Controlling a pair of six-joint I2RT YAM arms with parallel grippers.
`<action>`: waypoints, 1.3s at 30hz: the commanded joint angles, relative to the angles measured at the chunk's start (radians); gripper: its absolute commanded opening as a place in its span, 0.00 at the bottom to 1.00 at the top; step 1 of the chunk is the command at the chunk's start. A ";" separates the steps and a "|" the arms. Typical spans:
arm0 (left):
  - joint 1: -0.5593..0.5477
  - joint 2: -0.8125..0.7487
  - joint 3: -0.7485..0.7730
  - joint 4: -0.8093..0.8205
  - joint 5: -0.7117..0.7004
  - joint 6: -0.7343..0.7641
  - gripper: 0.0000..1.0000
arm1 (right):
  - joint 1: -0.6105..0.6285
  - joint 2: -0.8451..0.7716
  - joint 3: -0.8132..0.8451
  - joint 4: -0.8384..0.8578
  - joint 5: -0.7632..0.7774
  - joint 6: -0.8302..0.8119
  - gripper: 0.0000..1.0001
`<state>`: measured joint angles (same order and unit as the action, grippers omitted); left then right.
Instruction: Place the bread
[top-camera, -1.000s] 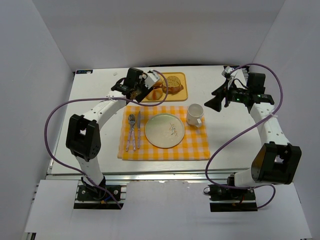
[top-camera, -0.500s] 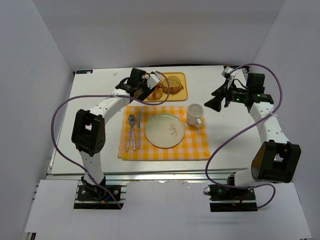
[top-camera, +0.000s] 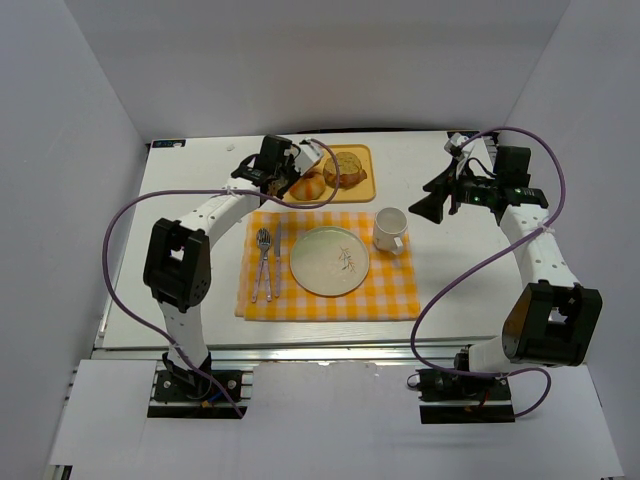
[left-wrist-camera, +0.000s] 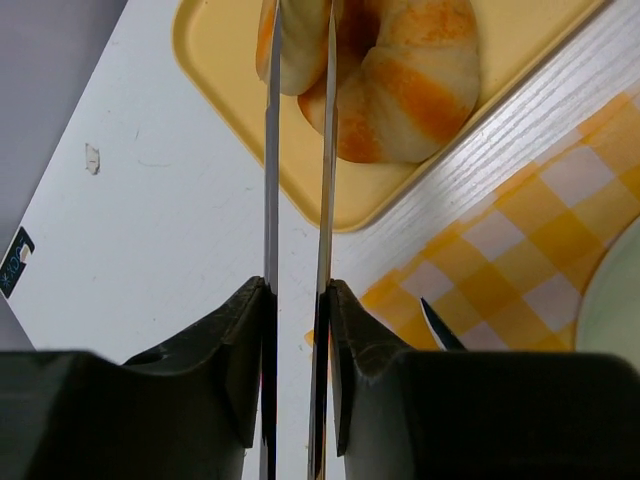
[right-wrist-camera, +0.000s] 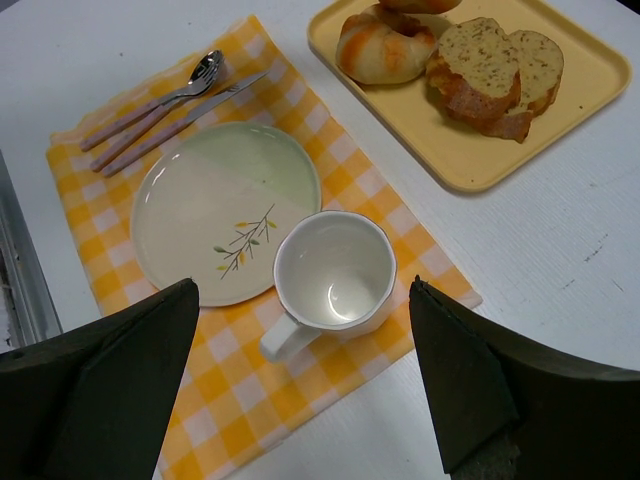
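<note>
no legible text; corner sticker (left-wrist-camera: 17, 262) unreadable

The tray (right-wrist-camera: 450, 150) is yellow, the cloth (right-wrist-camera: 300, 400) yellow-and-white checked, the mug (right-wrist-camera: 335, 275) plain white.

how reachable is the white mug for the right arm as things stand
Probably yes: the right gripper hangs open just beside the white mug, nothing stands between them, and the mug's mouth is uncovered.

One plate (right-wrist-camera: 215, 200); one mug (right-wrist-camera: 335, 275); one tray (right-wrist-camera: 470, 160); one striped bun (right-wrist-camera: 385, 50); one roll (left-wrist-camera: 300, 45); one knife (right-wrist-camera: 220, 95).
</note>
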<state>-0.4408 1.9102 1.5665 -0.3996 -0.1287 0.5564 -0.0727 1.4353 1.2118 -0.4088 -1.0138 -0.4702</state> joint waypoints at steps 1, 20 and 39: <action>-0.004 -0.071 0.024 0.048 -0.041 -0.019 0.19 | -0.007 -0.007 0.015 0.016 -0.032 0.013 0.89; -0.165 -0.692 -0.480 -0.010 0.144 -0.492 0.09 | -0.015 -0.026 0.028 -0.016 -0.026 -0.016 0.89; -0.386 -0.649 -0.580 -0.105 0.040 -0.543 0.38 | -0.016 -0.032 0.032 -0.033 -0.026 -0.016 0.89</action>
<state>-0.8074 1.2823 0.9783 -0.4942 -0.0639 0.0212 -0.0841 1.4349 1.2156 -0.4305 -1.0233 -0.4789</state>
